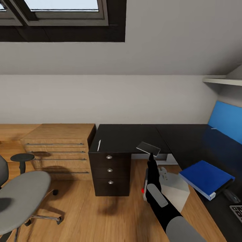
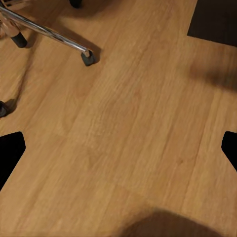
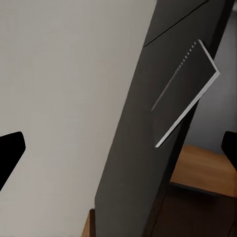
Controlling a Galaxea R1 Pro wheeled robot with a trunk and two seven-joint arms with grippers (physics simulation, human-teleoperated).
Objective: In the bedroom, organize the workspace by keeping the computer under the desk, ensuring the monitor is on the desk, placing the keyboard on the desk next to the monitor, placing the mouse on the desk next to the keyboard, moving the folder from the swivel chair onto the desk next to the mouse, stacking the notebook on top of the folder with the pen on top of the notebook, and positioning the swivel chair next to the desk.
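Black counter [image 1: 188, 141], notebook [image 1: 148, 148] just beyond right claw [image 1: 151, 155]; claw spread open. Wood floor [image 2: 123, 133] below spread left claw.

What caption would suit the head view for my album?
Right arm reaching toward a notebook on the black desk, blue folder nearby, swivel chair waiting at left.

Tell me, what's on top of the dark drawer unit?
On the dark drawer unit lie the thin white pen near its left edge and a dark notebook at its right front corner. The notebook hides whatever lies beneath it.
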